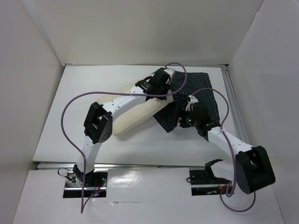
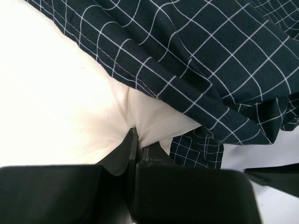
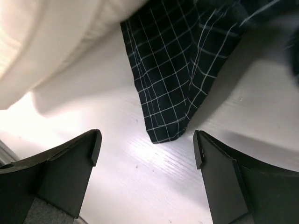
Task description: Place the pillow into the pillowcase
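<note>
The cream pillow (image 1: 136, 115) lies slanted across the table's middle, its far end tucked under the dark checked pillowcase (image 1: 200, 93). My left gripper (image 1: 164, 77) is shut on a pinch of the pillow's fabric (image 2: 140, 121) at the pillowcase's opening hem (image 2: 154, 60). My right gripper (image 1: 183, 122) is open and empty, just above the table beside the pillowcase's near corner (image 3: 163, 126). The pillow's edge (image 3: 51, 42) shows at the upper left of the right wrist view. The right gripper (image 3: 147, 147) touches nothing.
White walls enclose the table on the left, back and right. A purple cable (image 1: 70, 107) loops over the left side and another (image 1: 219, 100) arcs over the pillowcase. A metal rail (image 1: 140, 164) runs along the near edge.
</note>
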`<state>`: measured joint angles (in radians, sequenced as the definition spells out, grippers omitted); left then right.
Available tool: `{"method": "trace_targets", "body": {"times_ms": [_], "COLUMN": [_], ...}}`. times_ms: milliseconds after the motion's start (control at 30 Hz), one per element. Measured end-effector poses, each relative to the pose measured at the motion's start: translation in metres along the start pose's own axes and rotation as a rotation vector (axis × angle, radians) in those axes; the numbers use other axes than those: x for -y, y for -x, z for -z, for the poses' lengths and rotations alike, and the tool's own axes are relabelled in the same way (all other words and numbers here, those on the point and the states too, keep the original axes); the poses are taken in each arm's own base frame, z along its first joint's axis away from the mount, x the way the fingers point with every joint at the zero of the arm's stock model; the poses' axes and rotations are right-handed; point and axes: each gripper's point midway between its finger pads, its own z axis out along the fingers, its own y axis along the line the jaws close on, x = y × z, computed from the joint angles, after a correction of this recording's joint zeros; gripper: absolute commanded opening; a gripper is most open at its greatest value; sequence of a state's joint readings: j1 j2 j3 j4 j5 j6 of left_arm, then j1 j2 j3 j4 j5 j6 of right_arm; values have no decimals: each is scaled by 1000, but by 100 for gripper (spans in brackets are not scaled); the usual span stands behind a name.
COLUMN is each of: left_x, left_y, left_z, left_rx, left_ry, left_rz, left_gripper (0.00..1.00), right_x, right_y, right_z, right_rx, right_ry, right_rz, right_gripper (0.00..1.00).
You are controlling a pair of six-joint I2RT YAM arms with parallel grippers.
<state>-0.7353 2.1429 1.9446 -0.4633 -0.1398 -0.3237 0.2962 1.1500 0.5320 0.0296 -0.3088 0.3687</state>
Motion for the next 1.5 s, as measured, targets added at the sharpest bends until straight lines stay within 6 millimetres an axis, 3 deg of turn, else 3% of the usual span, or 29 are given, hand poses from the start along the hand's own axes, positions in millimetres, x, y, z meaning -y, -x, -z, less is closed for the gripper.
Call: {"method": "trace_targets", "body": {"times_ms": [100,300,367,433,467,533,600,700,800,933,1167,1367,1500], "left_x": [3,9,10,12,12,13,15,18,23,36,57,51,43], "left_y": [4,10,11,12,13,15,19,22,20,11,-6,-34,-51], "left_z": [2,3,1,0,-1,-3,-8,-17,-26,-25,-24,-20,-18], "left_rx": [7,7,8,6,6,6,15,14,5,-23,-79,-187,-249], "left_ry": [-13,-22,-23,-24,-23,-24,-25,-27,-35,-53,-74,-40,-13], "left_rz": [4,18,19,19,18,21,27,51,73,84,78,85,82], "left_gripper": [0,0,0,0,0,0,0,0,0,0,0,0,0], "right_x": [5,39,50,58,61,60,47,7,-37,-60,-91,-125,-132], "right_y": [-16,-10,-11,-14,-18,-20,-19,-23,-21,-19,-60,-108,-128], "right_z": [-13,-39,-47,-55,-60,-67,-70,-69,-55,-40,-33,-40,-47], "right_rx": [-33,34,45,45,39,35,34,18,46,86,9,-120,-197], "right_ry": [-29,-192,-235,-261,-270,-266,-226,-93,76,193,380,512,555], "right_rz": [-6,-13,-16,-13,-16,-13,14,86,160,215,324,492,555], "right_gripper": [92,88,69,16,0,0,0,0,0,0,0,0,0]}}
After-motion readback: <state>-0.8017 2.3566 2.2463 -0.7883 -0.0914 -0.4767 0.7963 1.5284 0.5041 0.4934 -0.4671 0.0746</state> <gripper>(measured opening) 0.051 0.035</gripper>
